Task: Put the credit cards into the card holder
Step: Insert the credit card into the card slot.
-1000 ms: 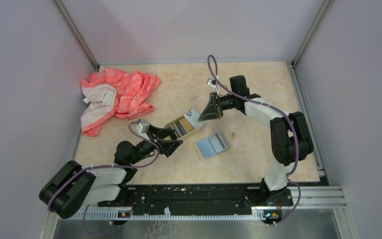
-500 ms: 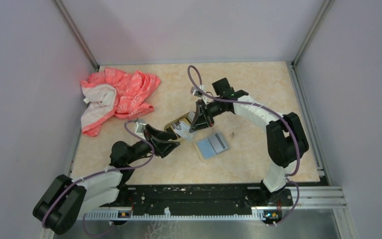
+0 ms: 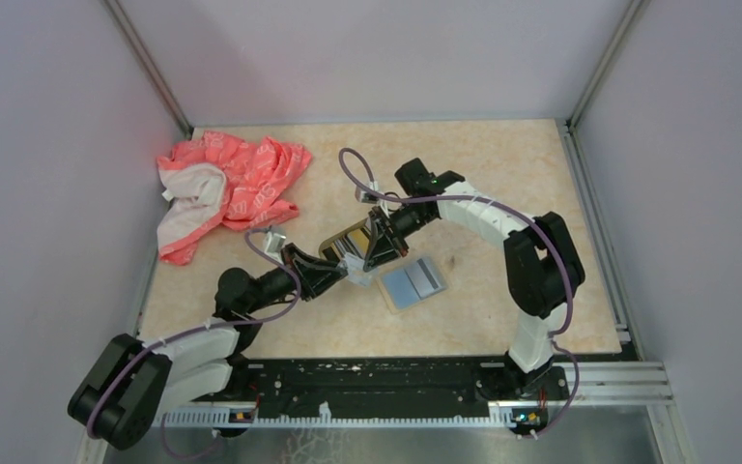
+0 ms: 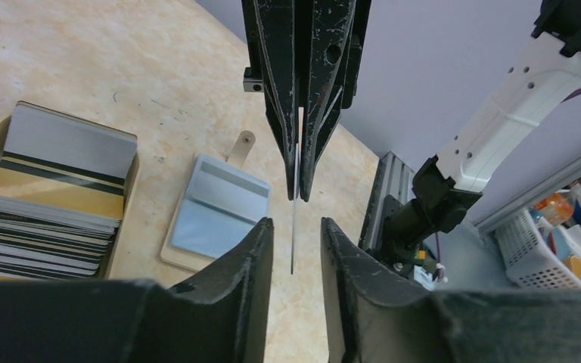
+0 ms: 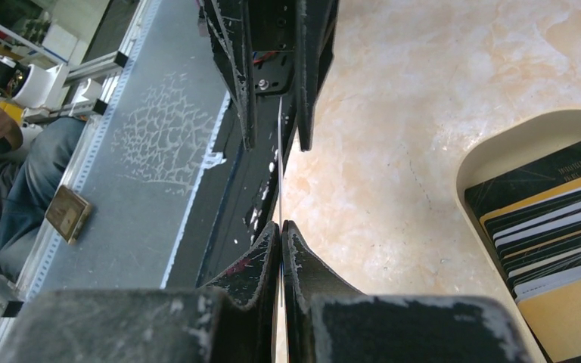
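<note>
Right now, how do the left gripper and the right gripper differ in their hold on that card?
The right gripper is shut on the card; the left gripper is open, flanking it without touching. The right gripper grips one edge; the left gripper brackets the opposite edge. Both face each other.

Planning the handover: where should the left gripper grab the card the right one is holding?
Grip the card by its free end, jaws flat on both faces, coming head-on opposite the right gripper. It sticks out edge-on, and the left gripper straddles that end.
</note>
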`<move>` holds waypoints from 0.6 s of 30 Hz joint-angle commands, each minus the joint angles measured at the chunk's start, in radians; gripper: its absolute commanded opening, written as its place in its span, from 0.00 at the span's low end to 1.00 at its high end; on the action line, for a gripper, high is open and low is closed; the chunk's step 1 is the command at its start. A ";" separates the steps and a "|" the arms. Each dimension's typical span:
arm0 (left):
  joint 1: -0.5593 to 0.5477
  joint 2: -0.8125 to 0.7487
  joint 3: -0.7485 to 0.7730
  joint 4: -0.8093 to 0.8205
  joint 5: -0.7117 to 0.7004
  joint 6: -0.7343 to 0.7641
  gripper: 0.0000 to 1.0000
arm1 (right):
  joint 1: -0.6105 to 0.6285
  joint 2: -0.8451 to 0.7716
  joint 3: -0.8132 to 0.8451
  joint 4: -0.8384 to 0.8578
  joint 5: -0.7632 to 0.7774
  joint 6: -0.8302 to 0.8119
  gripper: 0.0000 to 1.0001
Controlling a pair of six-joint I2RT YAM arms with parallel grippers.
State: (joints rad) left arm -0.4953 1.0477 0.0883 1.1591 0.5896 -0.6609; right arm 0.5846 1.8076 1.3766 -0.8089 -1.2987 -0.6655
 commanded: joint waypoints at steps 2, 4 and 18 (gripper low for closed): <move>0.007 0.008 0.011 0.029 0.044 0.010 0.22 | 0.021 0.000 0.046 -0.021 0.015 -0.048 0.00; 0.008 0.010 0.014 0.020 0.051 0.019 0.08 | 0.025 0.000 0.045 -0.016 0.025 -0.041 0.00; 0.012 0.067 -0.024 0.087 0.056 0.006 0.00 | 0.026 0.004 0.032 0.027 0.048 0.006 0.23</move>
State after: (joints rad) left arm -0.4881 1.0969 0.0837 1.1698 0.6235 -0.6521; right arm 0.5926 1.8111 1.3766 -0.8211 -1.2411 -0.6693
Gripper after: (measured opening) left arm 0.007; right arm 0.225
